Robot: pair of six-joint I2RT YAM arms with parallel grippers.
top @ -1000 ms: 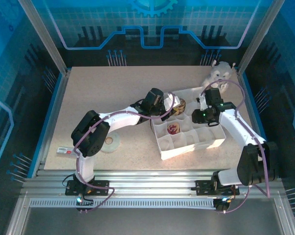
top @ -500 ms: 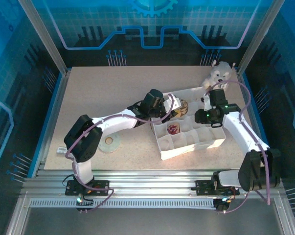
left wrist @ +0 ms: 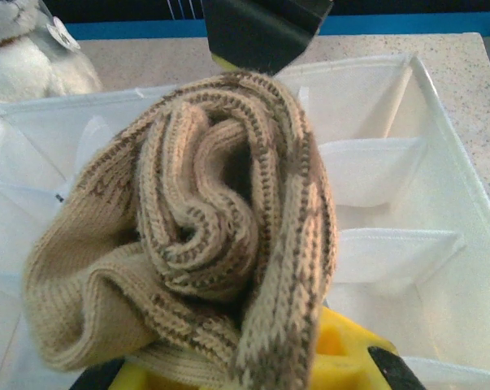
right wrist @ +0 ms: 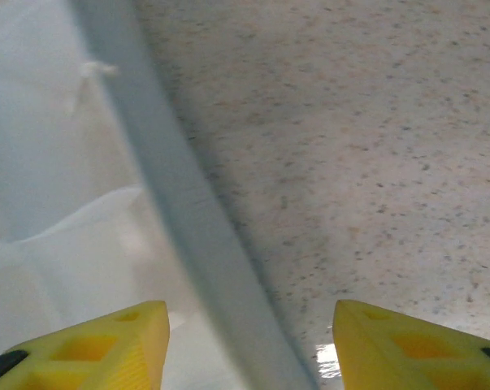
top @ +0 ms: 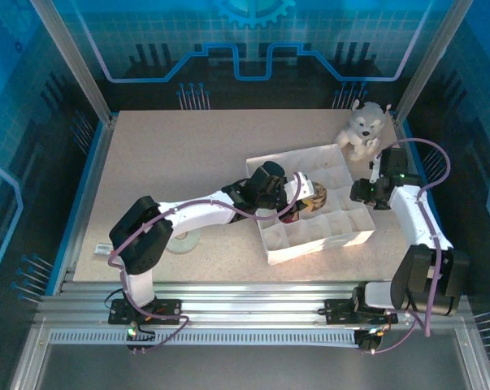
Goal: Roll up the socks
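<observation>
A rolled brown-and-tan patterned sock (left wrist: 212,236) sits between the yellow fingers (left wrist: 346,353) of my left gripper (top: 305,195), which is shut on it. That gripper holds the sock (top: 315,197) over the middle compartments of the white divided tray (top: 314,246). My right gripper (right wrist: 253,341) is open with nothing between its fingertips. It straddles the tray's right wall (right wrist: 179,219), one fingertip over the tray and the other over bare table. From above, the right gripper (top: 365,192) is at the tray's right edge.
A grey-white plush dog (top: 362,128) sits at the back right, just behind the tray and the right arm. A roll of clear tape (top: 182,240) and a small flat label (top: 104,248) lie near the left arm's base. The back-left tabletop (top: 179,154) is bare.
My right gripper has pulled rightward from over the tray's middle to its right edge and opened wider. My left gripper has carried the rolled sock rightward, further over the tray.
</observation>
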